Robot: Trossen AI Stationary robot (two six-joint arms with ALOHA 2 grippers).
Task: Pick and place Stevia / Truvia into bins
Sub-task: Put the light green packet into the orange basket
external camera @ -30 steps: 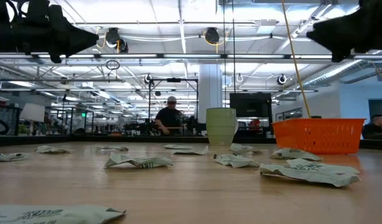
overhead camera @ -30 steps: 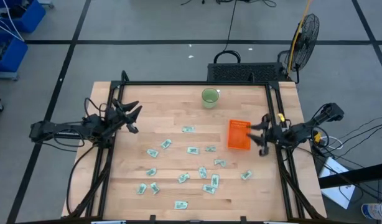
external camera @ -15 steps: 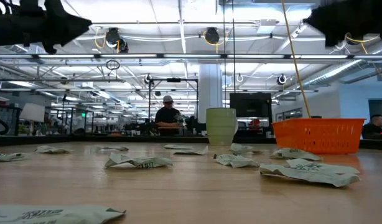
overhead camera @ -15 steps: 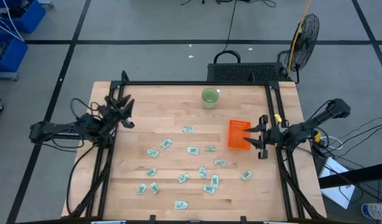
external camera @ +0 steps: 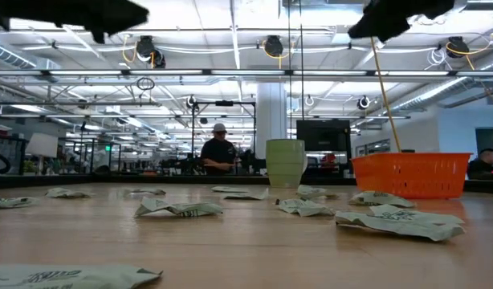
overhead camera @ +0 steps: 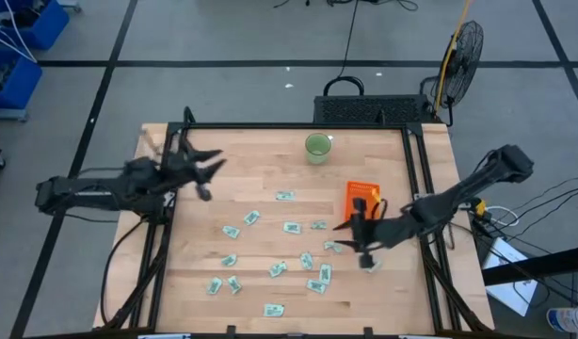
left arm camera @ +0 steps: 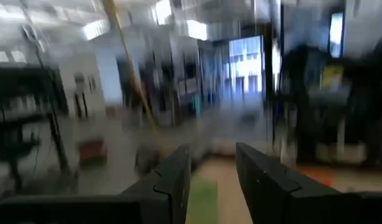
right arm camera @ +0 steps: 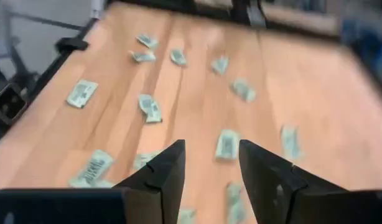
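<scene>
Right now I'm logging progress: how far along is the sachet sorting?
Barely started. No sachets show in the orange bin; the sachets all appear to lie loose on the table. The right gripper, open and empty, is over the sachets. The left gripper, open, hangs near the table's left edge. Every sachet remains.

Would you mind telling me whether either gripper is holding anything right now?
Nothing is held: the left gripper and right gripper both have open, empty jaws.
</scene>
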